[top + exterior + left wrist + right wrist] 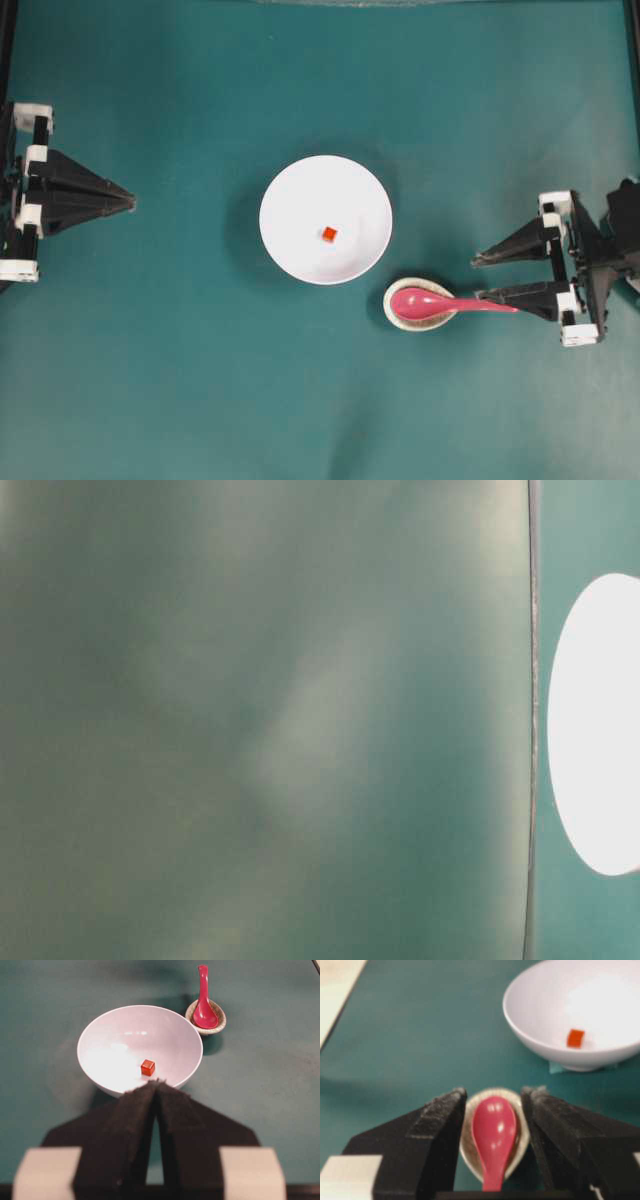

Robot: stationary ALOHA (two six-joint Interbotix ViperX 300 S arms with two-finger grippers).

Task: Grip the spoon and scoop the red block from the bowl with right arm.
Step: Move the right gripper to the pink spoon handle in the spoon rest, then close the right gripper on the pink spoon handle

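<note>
Right end effector (479,279) spread wide, empty, around the glossy, rigid, slippery spoon (440,301); grasp mid-handle.

My left gripper (128,203): matte black, triangular fingers tapering to point, white blocks at base. My right gripper (478,278): same black wedge fingers, white brackets behind. Inner faces rough, grainy black padding. White blocks plain, blurred up close.

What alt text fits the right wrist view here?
The right gripper hangs open, its fingers either side of the pink spoon lying in a small speckled dish. Beyond, the white bowl holds the red block.
</note>
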